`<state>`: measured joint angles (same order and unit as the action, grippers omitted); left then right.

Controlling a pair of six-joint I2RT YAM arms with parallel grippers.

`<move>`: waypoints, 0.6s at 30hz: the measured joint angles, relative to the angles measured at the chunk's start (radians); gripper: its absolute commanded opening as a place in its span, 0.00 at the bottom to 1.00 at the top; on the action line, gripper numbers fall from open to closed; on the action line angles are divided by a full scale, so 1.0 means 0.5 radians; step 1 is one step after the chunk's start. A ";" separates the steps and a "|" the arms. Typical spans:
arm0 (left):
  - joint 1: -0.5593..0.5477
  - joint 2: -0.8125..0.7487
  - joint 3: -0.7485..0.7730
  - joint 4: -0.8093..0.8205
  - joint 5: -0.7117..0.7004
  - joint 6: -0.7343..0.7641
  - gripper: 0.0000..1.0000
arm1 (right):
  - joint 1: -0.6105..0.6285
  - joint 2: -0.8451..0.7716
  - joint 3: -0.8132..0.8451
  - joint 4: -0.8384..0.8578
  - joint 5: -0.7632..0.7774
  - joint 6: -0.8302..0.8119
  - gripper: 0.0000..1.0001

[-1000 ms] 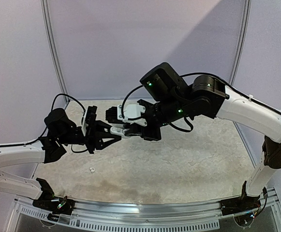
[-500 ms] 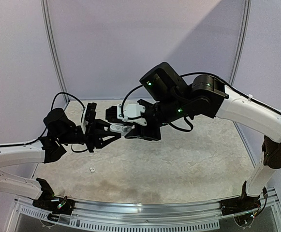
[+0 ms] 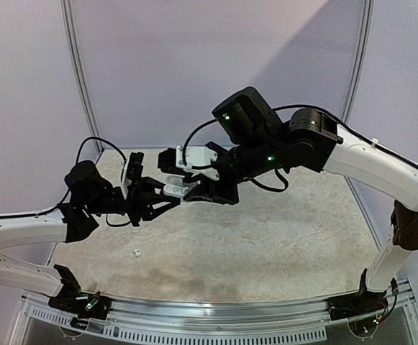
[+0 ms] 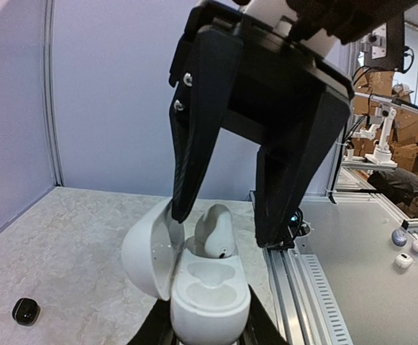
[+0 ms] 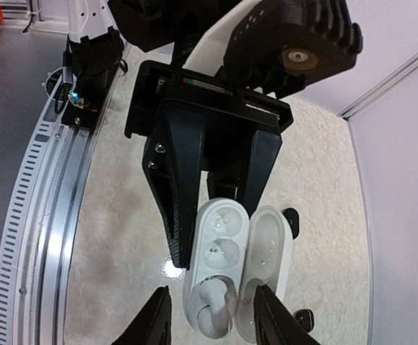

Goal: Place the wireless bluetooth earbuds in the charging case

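Note:
My left gripper (image 3: 164, 198) is shut on the base of a white charging case (image 4: 209, 291), held above the table with its lid (image 4: 147, 248) swung open to the left. A white earbud (image 4: 214, 231) stands in the case's far well, while the near well is empty. My right gripper (image 5: 212, 323) hangs just over the case with its jaws apart, one finger on either side of the earbud (image 5: 216, 305) and not touching it. In the top view the two grippers meet at the case (image 3: 174, 190), and the earbud cannot be made out there.
A loose white earbud (image 3: 136, 252) lies on the table near the front left. Black earbuds (image 5: 291, 219) (image 5: 302, 318) lie below the case. A metal rail (image 3: 216, 316) runs along the near edge.
My right gripper's jaws have opened and let go of the white earbud, which now rests in the case. The right wrist rose slightly. The left arm held still.

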<state>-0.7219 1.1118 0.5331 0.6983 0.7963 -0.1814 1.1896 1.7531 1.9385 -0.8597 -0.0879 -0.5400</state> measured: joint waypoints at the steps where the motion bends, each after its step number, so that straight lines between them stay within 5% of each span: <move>1: 0.000 0.000 0.000 -0.001 0.000 0.000 0.00 | -0.001 -0.005 0.000 0.005 -0.003 0.003 0.40; 5: 0.000 0.001 0.000 -0.006 0.008 0.002 0.00 | -0.003 -0.026 0.000 0.031 -0.004 0.011 0.39; 9: -0.002 0.002 0.000 -0.001 0.059 0.011 0.00 | -0.038 -0.034 0.000 0.056 0.002 0.027 0.23; 18: -0.002 0.002 0.000 -0.002 0.063 0.023 0.00 | -0.054 -0.035 -0.013 0.064 -0.009 0.047 0.25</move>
<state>-0.7227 1.1130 0.5331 0.6971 0.8276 -0.1699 1.1625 1.7355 1.9320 -0.8276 -0.0925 -0.5167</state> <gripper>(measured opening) 0.247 0.227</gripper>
